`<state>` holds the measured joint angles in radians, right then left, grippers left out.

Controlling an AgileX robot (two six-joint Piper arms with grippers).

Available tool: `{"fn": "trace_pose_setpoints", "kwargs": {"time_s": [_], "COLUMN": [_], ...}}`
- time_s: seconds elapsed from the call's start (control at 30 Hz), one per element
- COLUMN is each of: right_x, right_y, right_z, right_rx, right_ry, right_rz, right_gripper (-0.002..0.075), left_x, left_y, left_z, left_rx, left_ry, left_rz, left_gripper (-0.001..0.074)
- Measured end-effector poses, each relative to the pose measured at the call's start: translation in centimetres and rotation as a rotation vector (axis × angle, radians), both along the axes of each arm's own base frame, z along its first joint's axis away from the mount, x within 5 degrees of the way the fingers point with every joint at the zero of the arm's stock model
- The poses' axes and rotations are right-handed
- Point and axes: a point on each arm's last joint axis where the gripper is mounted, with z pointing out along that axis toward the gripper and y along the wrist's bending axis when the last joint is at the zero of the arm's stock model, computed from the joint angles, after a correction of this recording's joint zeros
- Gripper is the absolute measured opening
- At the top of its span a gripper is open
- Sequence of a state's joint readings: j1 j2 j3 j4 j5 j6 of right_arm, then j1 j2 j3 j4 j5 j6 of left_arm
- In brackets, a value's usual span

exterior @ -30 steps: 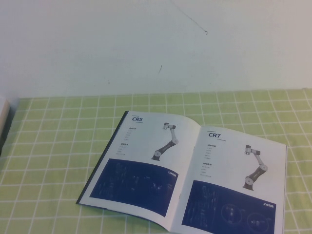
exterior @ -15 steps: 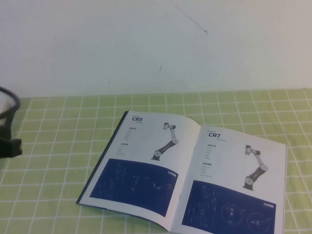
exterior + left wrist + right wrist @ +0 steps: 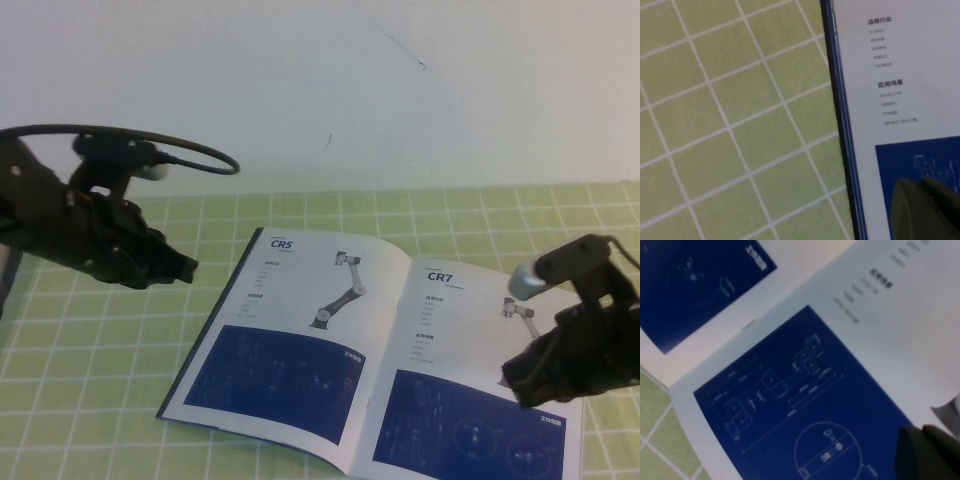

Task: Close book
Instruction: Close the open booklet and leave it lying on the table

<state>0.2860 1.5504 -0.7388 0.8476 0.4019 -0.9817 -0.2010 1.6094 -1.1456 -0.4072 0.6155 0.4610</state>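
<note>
Open book (image 3: 380, 350) on green-checked bench (image 3: 100, 340), white wall (image 3: 300, 90) behind.
Left end effector (image 3: 185, 268) near its left edge, right end effector (image 3: 518, 385) over right page; grips cannot be told.

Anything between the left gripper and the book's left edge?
No, only bare green checked cloth, per high view. Left gripper hovers left of the book; right gripper is over its right page.

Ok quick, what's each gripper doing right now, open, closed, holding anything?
Left gripper: by the left edge of the book, open or closed cannot be told.
Right gripper: over its right page, cannot be told.
</note>
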Motion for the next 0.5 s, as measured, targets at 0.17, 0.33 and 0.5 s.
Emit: {"fn": "trace_pose_setpoints", "kwargs": {"time_s": [0.17, 0.33, 0.5], "right_x": [0.4, 0.8, 1.0], "right_y": [1.1, 1.2, 1.3], "right_z": [-4.0, -6.4, -6.5], "right_rx": [-0.05, -0.074, -0.064], "right_ry": [0.111, 0.181, 0.195], "right_rz": [0.018, 0.01, -0.001], "right_gripper": [-0.0003, -0.0003, -0.0003], "left_x": [2.6, 4.3, 5.4], "left_y": [-0.9, -1.1, -1.5], "left_z": [-3.6, -7.3, -9.7], "left_rx": [0.058, 0.11, 0.12], "left_ry": [0.074, 0.15, 0.19], "left_rz": [0.017, 0.004, 0.012], "left_gripper": [-0.0004, -0.0004, -0.0004]}}
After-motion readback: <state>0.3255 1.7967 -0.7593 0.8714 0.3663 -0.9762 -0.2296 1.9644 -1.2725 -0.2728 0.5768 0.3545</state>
